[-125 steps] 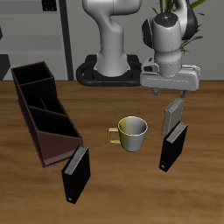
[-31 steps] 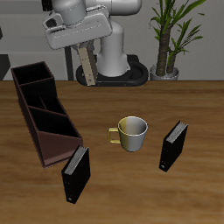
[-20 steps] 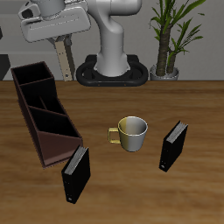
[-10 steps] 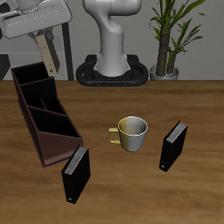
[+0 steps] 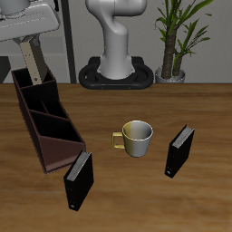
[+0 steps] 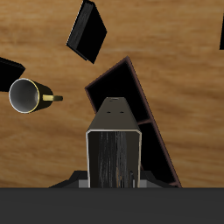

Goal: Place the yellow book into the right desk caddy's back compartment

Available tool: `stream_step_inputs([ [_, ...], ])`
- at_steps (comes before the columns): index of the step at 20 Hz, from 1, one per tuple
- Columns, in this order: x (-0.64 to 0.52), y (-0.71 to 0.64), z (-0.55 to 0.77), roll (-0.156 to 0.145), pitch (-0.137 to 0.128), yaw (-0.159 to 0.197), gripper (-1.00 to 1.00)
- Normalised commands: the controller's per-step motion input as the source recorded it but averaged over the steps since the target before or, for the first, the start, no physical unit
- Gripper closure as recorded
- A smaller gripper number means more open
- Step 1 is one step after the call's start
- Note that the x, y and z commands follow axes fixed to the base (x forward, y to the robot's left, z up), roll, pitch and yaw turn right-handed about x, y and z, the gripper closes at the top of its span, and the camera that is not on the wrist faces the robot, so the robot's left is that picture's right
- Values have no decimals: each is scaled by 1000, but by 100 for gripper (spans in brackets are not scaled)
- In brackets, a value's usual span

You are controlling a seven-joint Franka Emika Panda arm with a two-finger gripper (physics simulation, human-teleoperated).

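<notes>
My hand (image 5: 29, 43) grips the yellow book (image 5: 33, 62) standing tall, and the back compartment (image 5: 31, 82) of the right desk caddy (image 5: 56, 145) is not yet below it.

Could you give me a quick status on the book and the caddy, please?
Gripper shut on yellow book, held upright. Book hangs near right desk caddy, not yet above back compartment. Nothing in the way below.
</notes>
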Motion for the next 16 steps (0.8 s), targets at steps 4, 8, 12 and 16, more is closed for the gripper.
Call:
stream_step_inputs([
  [4,-44,-169,-206,-32,34,22,100],
  [8,-27,-103,-91,-44,-5,28,100],
  [12,-32,-276,-132,-65,35,22,100],
  [16,-123,-285,-45,-61,-9,-6,100],
])
